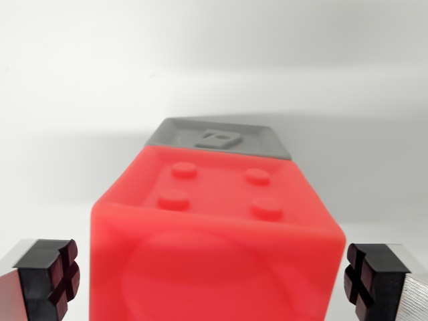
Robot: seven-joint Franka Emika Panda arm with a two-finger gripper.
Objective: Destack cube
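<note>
A red cube (217,234) fills the lower middle of the wrist view, with several round studs on the face turned up in the picture. Behind it a grey cube (221,138) with a raised square mark shows only as a band, touching the red one. My gripper (212,277) is open. Its black-padded fingertips (50,277) stand at the bottom corners, one on each side of the red cube, with a gap between each pad and the cube. The lower part of the red cube is cut off by the frame.
A plain white surface (80,100) lies all around the two cubes. A soft grey shadow falls to the wrist view's right behind the grey cube.
</note>
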